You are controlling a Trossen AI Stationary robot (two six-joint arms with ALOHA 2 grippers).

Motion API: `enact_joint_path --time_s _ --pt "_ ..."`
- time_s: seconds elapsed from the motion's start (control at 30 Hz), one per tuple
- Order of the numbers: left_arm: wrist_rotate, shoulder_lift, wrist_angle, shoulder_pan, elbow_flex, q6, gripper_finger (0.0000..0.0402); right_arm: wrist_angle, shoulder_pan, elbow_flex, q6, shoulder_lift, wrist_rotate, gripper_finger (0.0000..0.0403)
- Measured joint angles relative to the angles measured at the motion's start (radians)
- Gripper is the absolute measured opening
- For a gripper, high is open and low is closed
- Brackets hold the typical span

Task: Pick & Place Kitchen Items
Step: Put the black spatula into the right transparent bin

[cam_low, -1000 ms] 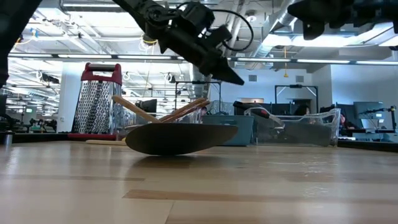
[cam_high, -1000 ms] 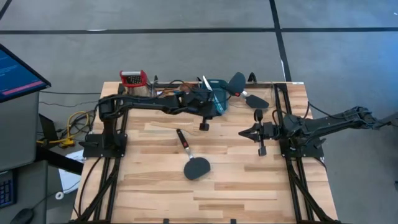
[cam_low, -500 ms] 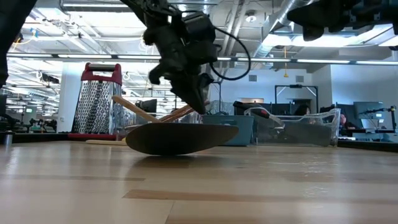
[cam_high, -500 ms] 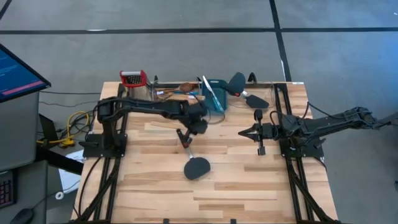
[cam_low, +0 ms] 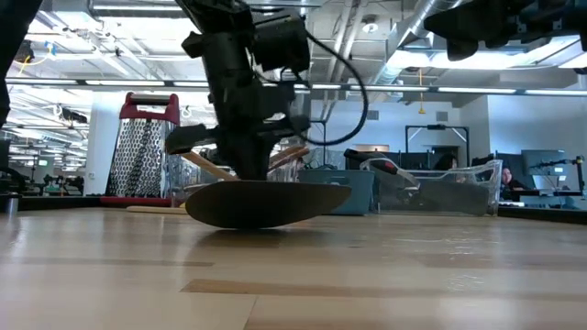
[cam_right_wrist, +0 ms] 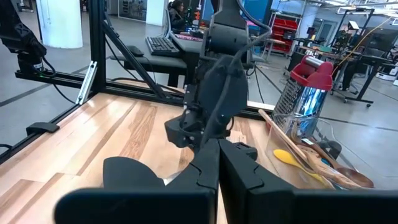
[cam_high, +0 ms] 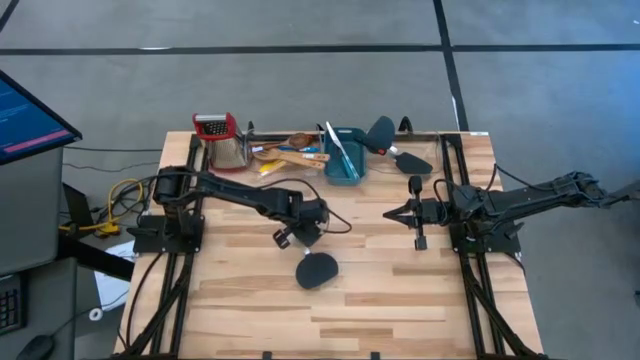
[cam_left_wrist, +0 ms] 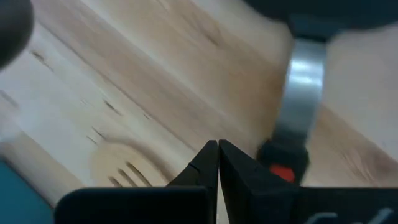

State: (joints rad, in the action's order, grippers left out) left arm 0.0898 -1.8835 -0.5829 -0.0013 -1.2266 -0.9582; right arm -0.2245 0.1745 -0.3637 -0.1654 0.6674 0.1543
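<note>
The left gripper [cam_high: 300, 228] is lowered near the middle of the table [cam_high: 400, 290], fingers pressed together with nothing between them, as the left wrist view shows; it is set right over the handle of the black spatula [cam_high: 316, 270], whose blade lies flat a little nearer the front edge. The posture is judged an approach to a grasp, though the jaws would have to be parted first. In the left wrist view the spatula's metal neck and a red spot on its handle are seen just beside the fingertips. The remaining utensils [cam_high: 285, 152] lie along the back edge, some between the box grater [cam_high: 222, 140] and the teal tub [cam_high: 343, 155], others in the tub or to the right of it, likely as the stock to be sorted. The right gripper [cam_high: 392, 212] is parked near the right edge, shut and empty. Compared with a second ago, the left arm has been swung away from the teal tub at the back edge and brought down toward the centre; the spatula handle, plainly visible then, is now covered by the gripper. The right arm is unchanged.
</note>
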Motion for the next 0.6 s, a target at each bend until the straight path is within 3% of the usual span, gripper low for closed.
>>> enact_joint_path --time_s 0.2,0.43,0.6 --pt "-0.003 0.035 -0.074 0.051 0.0 0.004 0.0002 0.0 0.0 0.0 0.0 0.0 0.0 0.0" --pt "-0.104 0.124 -0.071 0.105 0.0 0.122 0.0002 0.001 -0.001 0.0 0.0 0.0 0.001 0.0" --pt "-0.026 0.152 -0.068 0.049 0.023 0.054 0.0002 0.0 -0.001 0.0 0.0 0.0 0.001 0.0"
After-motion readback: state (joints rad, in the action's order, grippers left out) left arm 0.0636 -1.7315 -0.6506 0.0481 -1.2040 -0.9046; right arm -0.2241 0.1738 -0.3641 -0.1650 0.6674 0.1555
